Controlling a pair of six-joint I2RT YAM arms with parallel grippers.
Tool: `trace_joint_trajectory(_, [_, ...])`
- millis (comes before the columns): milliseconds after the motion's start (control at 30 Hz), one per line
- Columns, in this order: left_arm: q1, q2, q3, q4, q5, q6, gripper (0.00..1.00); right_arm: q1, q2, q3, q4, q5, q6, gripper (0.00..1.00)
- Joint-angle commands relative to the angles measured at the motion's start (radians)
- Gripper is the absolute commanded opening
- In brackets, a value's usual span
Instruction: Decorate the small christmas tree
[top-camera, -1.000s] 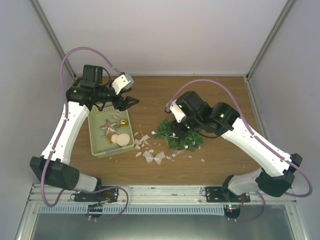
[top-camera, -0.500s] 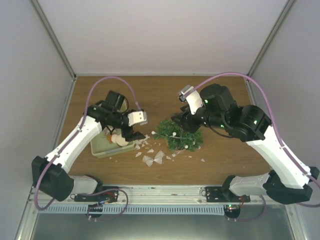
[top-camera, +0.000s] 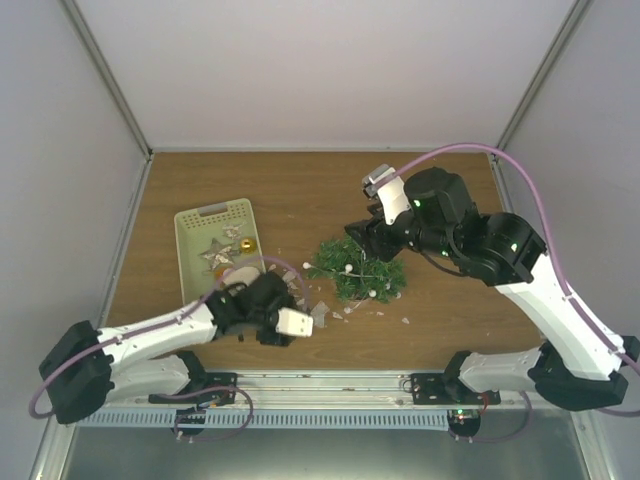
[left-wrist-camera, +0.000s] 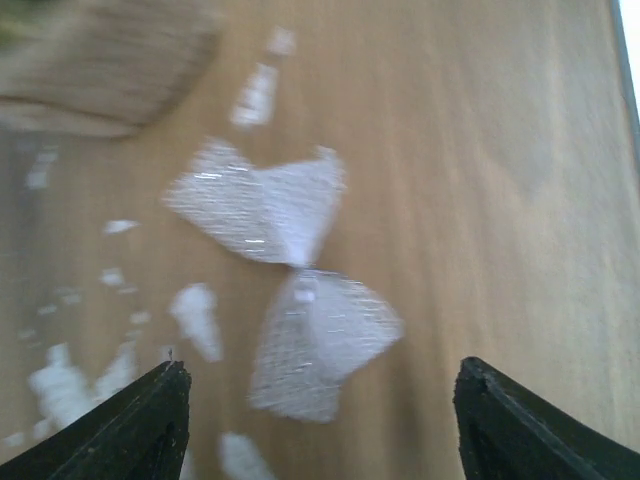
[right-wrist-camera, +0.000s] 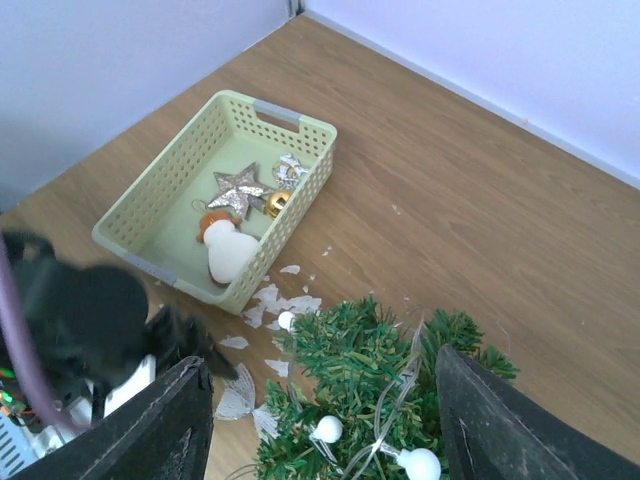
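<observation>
Small christmas tree: near mid-tabletop, right of the pale green basket and well apart from it, directly below the right claw. Likely light and easily tipped; soft, springy needle branches, prone to give under pressure. Probably best steadied low, at trunk or pot, not by the branch tips. Pot not made out in any view. Bushy, dark green, already draped with a clear string of white bulbs. Right claw spread wide over the crown, nothing between the fingers, no contact visible. Left claw likewise wide apart and empty, low over a silver mesh bow lying flat on the wood near the tree, among white scraps. In the basket: silver star, gold bauble, white snowman-like figure. Bow judged flimsy, apt to crumple; pinch at the centre knot.
</observation>
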Motion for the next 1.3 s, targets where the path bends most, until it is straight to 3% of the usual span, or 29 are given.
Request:
trace_joint_trajectory(0, [-0.146, -0.021, -0.177, 0.330, -0.306, -0.009, 0.70, -0.006, -0.040, -0.023, 0.027, 0.034, 0.033, 0.62])
trace_joint_trajectory(133, [-0.156, -0.040, -0.256, 0.421, -0.312, -0.013, 0.59, -0.008, -0.066, -0.048, 0.041, 0.043, 0.051, 0.63])
trace_joint_trajectory(367, [-0.172, 0.043, -0.292, 0.519, -0.349, -0.038, 0.48, -0.009, -0.063, -0.071, 0.054, 0.039, 0.052, 0.63])
trace_joint_trajectory(533, [-0.190, 0.099, -0.277, 0.508, -0.305, -0.058, 0.21, -0.009, -0.076, -0.072, 0.048, 0.058, 0.056, 0.63])
trace_joint_trajectory(633, [-0.196, 0.107, -0.272, 0.464, -0.277, -0.065, 0.13, -0.010, -0.086, -0.076, 0.046, 0.065, 0.059, 0.63])
trace_joint_trajectory(900, [-0.196, 0.103, -0.273, 0.458, -0.258, -0.069, 0.12, -0.013, -0.095, -0.103, 0.055, 0.070, 0.054, 0.65])
trace_joint_trajectory(1067, [-0.196, 0.116, -0.269, 0.470, -0.283, -0.070, 0.00, -0.015, -0.105, -0.114, 0.061, 0.073, 0.055, 0.65])
trace_joint_trajectory(1233, [-0.197, 0.109, -0.278, 0.492, -0.313, -0.068, 0.01, -0.017, -0.109, -0.124, 0.061, 0.068, 0.057, 0.65])
trace_joint_trajectory(1267, [-0.196, 0.114, -0.279, 0.494, -0.320, -0.069, 0.08, -0.017, -0.109, -0.124, 0.063, 0.067, 0.057, 0.65])
